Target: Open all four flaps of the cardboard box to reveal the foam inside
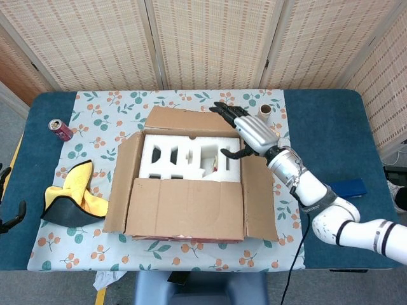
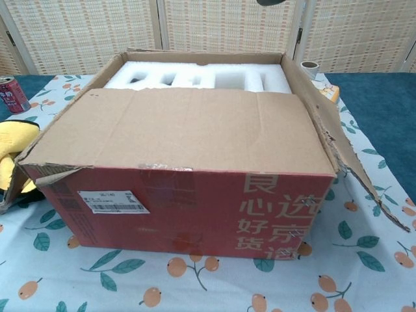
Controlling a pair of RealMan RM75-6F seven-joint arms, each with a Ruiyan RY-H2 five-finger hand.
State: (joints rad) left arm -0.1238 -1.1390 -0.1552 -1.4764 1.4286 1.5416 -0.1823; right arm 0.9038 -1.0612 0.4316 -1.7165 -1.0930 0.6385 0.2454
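The cardboard box [image 1: 184,190] stands mid-table on the patterned cloth. Its far flap [image 1: 184,119] is folded back outward, and the left flap [image 1: 124,181] and right flap [image 1: 257,197] stand spread to the sides. The near flap [image 1: 187,208] lies flat over the front half [image 2: 182,130]. White foam [image 1: 191,157] shows in the rear half [image 2: 195,77]. My right hand [image 1: 248,130] hovers over the box's far right corner, fingers spread, holding nothing; a dark tip of it [image 2: 273,2] shows in the chest view. Only the dark fingertips [image 1: 14,213] of my left hand show, at the far left edge.
A red can [image 1: 62,129] stands at the far left, and a yellow and black cloth [image 1: 73,197] lies beside the box's left flap. A cardboard tube [image 1: 264,111] stands behind the right hand. A blue flat object [image 1: 346,189] lies on the right. Crumpled paper [image 1: 102,279] hangs at the front edge.
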